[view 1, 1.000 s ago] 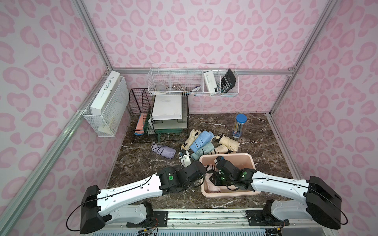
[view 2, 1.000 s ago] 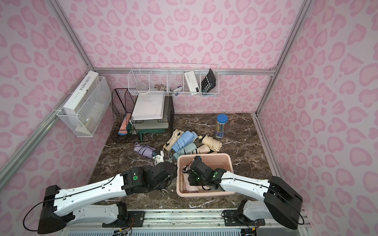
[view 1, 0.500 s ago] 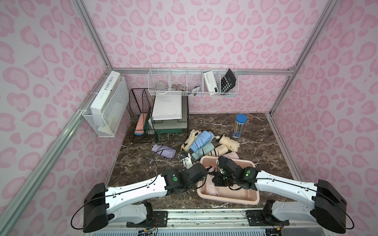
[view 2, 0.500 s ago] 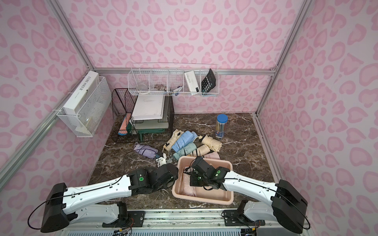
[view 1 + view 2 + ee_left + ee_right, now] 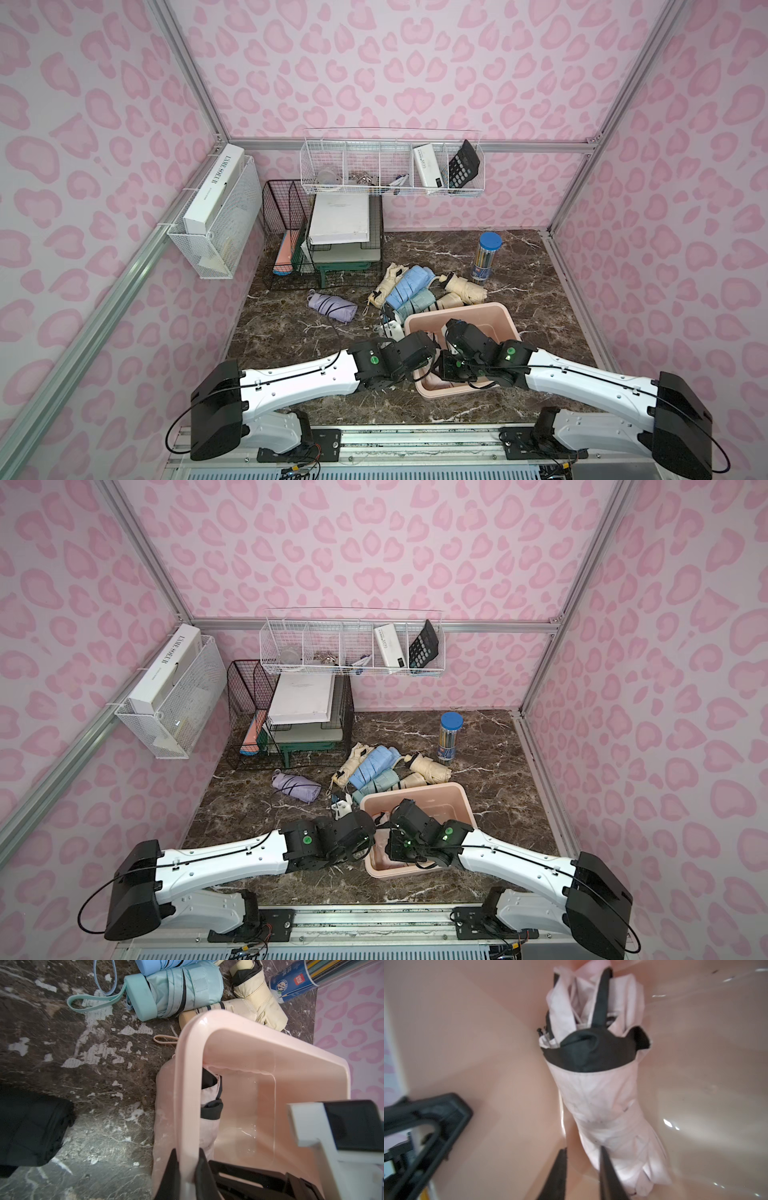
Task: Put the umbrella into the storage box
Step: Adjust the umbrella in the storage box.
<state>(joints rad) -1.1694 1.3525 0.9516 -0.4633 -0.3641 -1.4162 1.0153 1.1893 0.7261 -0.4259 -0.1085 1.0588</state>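
While the left gripper (image 5: 187, 1153) pinches the storage box (image 5: 239, 1043) by its rim, we see the pink umbrella (image 5: 602, 1105) lying inside it.
We log the right gripper (image 5: 582, 1150) with fingers parted over the umbrella's end, gripping nothing. The tub is glossy rounded plastic and the umbrella crumpled pink fabric with black lining. We read "deli" on the pencil tube (image 5: 291, 980) and "SOEUR" on the white carton (image 5: 214, 187).

Left tool (image 5: 187, 1154) tight, right tool (image 5: 582, 1154) ajar

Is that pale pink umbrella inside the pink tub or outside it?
Inside. The right wrist view shows the pink umbrella lying folded between the walls of the storage box.
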